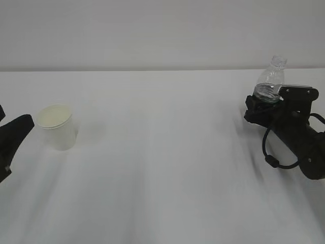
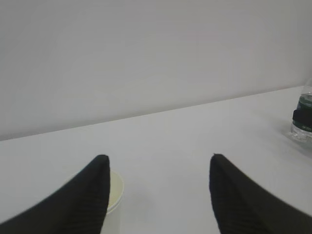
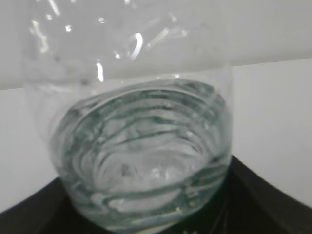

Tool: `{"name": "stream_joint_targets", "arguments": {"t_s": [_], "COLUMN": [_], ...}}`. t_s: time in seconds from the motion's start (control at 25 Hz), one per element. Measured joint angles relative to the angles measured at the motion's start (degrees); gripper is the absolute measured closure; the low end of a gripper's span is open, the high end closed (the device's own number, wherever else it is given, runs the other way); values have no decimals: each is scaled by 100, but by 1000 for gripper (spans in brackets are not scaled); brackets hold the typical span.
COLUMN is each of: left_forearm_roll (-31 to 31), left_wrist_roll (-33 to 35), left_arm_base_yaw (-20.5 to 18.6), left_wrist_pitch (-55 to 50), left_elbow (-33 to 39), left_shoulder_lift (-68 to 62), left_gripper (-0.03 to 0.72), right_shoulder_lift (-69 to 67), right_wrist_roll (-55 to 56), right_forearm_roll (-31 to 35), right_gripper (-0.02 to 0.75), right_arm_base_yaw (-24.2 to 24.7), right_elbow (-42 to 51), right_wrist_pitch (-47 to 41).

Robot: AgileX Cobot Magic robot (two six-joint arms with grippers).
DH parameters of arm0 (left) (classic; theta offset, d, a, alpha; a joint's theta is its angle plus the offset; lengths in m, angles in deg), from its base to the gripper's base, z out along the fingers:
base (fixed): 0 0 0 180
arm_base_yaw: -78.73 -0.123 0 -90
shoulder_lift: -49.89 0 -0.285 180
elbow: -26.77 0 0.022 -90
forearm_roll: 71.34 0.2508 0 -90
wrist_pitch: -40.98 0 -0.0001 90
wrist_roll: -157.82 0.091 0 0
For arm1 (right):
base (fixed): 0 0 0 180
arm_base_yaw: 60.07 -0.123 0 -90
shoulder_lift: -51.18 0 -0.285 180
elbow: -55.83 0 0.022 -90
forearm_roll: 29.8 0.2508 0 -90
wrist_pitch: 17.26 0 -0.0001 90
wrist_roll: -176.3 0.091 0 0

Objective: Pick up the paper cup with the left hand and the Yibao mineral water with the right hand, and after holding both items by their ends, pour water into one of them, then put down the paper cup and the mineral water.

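The white paper cup (image 1: 57,127) stands upright on the table at the left, cream inside showing. My left gripper (image 1: 12,119) is open just left of it. In the left wrist view the cup (image 2: 115,192) peeks out beside the left finger, partly seen through the gap of the gripper (image 2: 159,158). The Yibao mineral water (image 1: 271,79), clear and uncapped, stands upright at the far right. My right gripper (image 1: 264,104) holds its lower part. In the right wrist view the ribbed bottle (image 3: 146,146) fills the frame, and the black fingers of the gripper (image 3: 141,195) lie against both its sides.
The white table (image 1: 162,168) runs wide between cup and bottle, with a plain pale wall behind. The right arm's body and black cable loop (image 1: 277,152) lie low on the table at the right edge. The bottle (image 2: 304,114) shows at the left wrist view's right edge.
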Motion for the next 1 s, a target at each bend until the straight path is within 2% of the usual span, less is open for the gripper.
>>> {"name": "stream_joint_targets", "arguments": {"t_s": [0.2, 0.48, 1.0], "left_forearm_roll": [0, 0, 0], "left_wrist_roll": [0, 9, 21], "left_arm_base_yaw": [0, 0, 0], "left_wrist_pitch": [0, 0, 0], "left_elbow": [0, 0, 0], "left_shoulder_lift": [0, 0, 0], "left_gripper": [222, 222, 222], "right_shoulder_lift": [0, 0, 0], "right_wrist_roll": [0, 0, 0], "right_forearm_roll": [0, 0, 0], "right_gripper": [213, 283, 293], "right_arm_base_yaw": [0, 0, 0], "right_elbow": [0, 0, 0], "right_wrist_pitch": [0, 0, 0]}}
